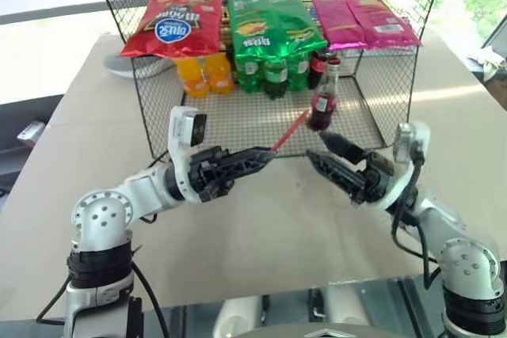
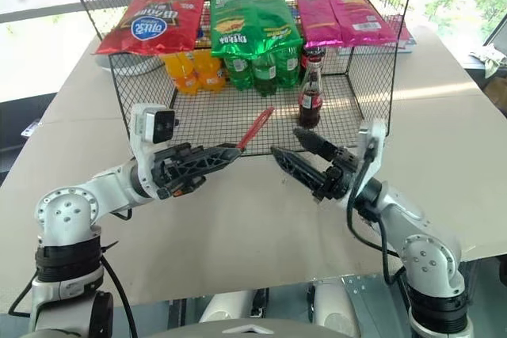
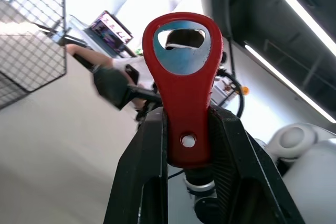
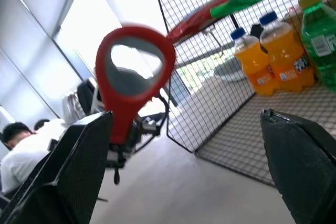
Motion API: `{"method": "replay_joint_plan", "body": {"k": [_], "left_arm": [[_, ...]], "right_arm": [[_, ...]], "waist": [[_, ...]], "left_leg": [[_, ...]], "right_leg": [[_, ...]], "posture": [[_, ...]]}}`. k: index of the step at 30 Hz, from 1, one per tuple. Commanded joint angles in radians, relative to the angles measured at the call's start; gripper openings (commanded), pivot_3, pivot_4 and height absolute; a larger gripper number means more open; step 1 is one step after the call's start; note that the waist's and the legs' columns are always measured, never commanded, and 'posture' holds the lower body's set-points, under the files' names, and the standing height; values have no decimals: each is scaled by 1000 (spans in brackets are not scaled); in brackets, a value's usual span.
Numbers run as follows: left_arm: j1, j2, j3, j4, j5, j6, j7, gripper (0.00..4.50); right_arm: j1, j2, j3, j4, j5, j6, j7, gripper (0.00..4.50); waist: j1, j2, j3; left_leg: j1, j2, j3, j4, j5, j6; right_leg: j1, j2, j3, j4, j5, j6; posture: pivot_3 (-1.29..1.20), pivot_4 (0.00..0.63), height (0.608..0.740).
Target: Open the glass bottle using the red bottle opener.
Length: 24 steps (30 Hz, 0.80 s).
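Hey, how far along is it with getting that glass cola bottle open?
Done: the left claw is shut on the red bottle opener, raised off the table. In hand: the right claw is open, near the glass bottle but not holding it. Left: grip the bottle, which stands in the wire basket, and lever off its cap.

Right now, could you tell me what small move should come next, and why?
Probably the right gripper should reach for the red opener and take hold of it too: the left gripper already clamps the red opener, the right one is open and empty, and the bottle stands unheld in the wire basket.
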Motion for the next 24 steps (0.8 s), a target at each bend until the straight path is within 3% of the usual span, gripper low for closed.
{"method": "replay_joint_plan", "body": {"k": [1,3,9,15,16,18,20,21,24], "left_arm": [[35,42,-126,-106,331,-266,-79,516],[56,42,-198,-116,514,-433,-106,516],[84,-15,-313,-54,874,-796,-62,516],[87,-89,-354,15,1050,-1002,-2,516],[88,-96,-356,22,1071,-1028,8,516],[86,-109,-356,29,1086,-1046,22,516],[84,-118,-355,28,1095,-1054,30,516],[87,-120,-356,28,1100,-1064,31,516],[100,-118,-358,22,1113,-1090,30,516]], "right_arm": [[-15,-41,-10,-34,69,29,-34,4500],[-20,-69,14,-36,53,57,-69,4500],[-75,-56,101,-18,-15,99,-189,4500],[-131,38,149,37,-17,124,-303,4500],[-137,51,151,44,-16,123,-318,4089],[-151,66,157,62,-27,132,-345,3696],[-155,75,161,63,-36,138,-354,2659],[-158,82,162,67,-36,140,-360,2372],[-169,99,168,76,-45,143,-375,2372]], "waist": [[0,0,0],[0,1,0],[0,1,0],[1,1,0],[1,1,0],[0,1,0],[0,1,0],[1,1,0],[-1,1,0]], "left_leg": [[0,0,0,0,0,0],[1,-1,3,-1,0,0],[0,1,6,-2,0,0],[-1,1,6,-2,-1,1],[-1,1,6,-2,-2,3],[-1,1,6,-2,-3,5],[-1,1,6,-2,-3,5],[-1,1,5,-2,-3,5],[-1,1,5,-2,-3,5]], "right_leg": [[0,0,0,0,0,0],[0,0,3,0,0,0],[-2,-3,6,-2,0,-1],[-2,-4,5,-2,0,0],[-2,-4,5,-2,0,0],[-2,-4,5,-2,0,0],[-2,-4,5,-2,0,0],[-2,-4,4,-2,0,0],[-2,-4,4,-2,0,0]], "posture": [[0,150,740],[0,150,740],[0,150,740],[0,150,740],[0,150,740],[0,150,740],[0,150,740],[0,150,740],[0,150,740]]}}
